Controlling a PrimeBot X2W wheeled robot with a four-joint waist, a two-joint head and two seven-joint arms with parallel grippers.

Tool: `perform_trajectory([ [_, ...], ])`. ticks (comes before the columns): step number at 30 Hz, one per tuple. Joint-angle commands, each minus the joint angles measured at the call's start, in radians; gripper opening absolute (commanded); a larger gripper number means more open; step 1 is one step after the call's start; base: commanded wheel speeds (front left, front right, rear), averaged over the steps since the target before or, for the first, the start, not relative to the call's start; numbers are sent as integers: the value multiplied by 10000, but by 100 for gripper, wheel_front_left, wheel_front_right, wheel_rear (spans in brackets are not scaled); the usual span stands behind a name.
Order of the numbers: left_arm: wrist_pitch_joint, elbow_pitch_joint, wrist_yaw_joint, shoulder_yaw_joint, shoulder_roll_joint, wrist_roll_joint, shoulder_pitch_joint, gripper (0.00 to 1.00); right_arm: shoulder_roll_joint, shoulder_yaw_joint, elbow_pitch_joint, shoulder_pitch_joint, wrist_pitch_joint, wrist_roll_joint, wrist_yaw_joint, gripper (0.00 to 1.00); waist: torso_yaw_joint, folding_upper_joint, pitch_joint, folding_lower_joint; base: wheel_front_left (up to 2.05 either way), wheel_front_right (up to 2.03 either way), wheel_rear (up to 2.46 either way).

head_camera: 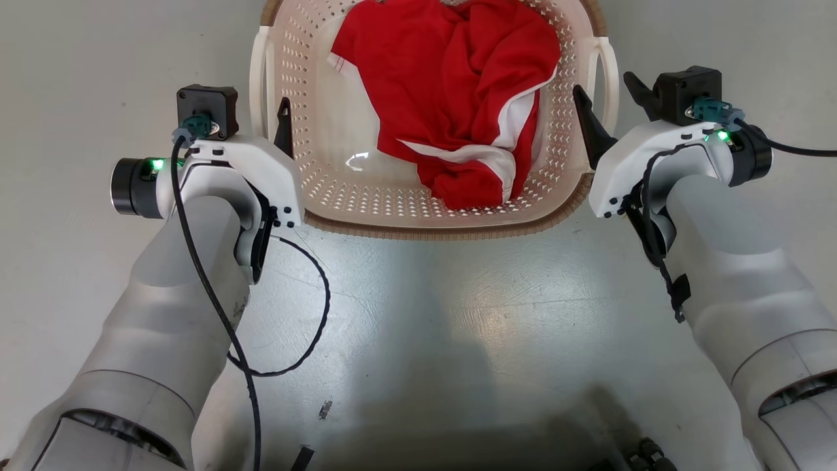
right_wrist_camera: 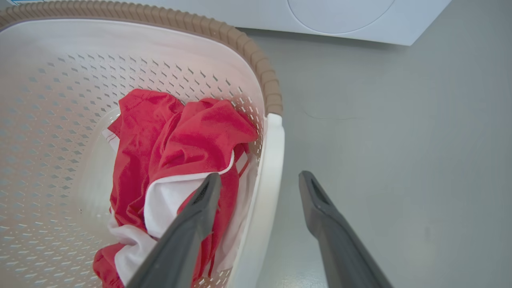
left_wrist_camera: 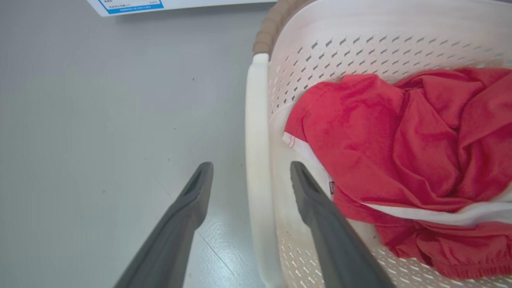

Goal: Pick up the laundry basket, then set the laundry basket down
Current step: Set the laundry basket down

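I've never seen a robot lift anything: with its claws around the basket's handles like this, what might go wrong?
1. The left gripper and right gripper are open astride the laundry basket's handles; an uneven grip could tip it.
2. The right gripper's inner finger overlaps the red garment, so cloth may get pinched.
3. The loose black cable on the left arm might snag the rim.

Laundry basket (head_camera: 392,204): cream perforated plastic, brown woven-look rim, white loop handles each side; upright on grey floor (head_camera: 425,314), red-and-white garment (head_camera: 458,85) crumpled inside.
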Motion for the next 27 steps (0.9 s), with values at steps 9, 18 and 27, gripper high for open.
perform_trajectory([
  [9,-57,-415,113,617,345,291,350,100,191,-718,-942,704,-140,-543,58,100,-33,0,-572,0,0,0,0],
  [18,-57,-1793,207,1795,365,388,1328,100,191,-1385,-2097,1570,-142,-1025,58,100,3,0,-1719,0,0,0,0],
  [27,-57,-2925,-73,2745,71,1101,2875,100,191,-2003,-3164,2982,-142,-1567,58,100,150,0,-3528,0,0,0,0],
])
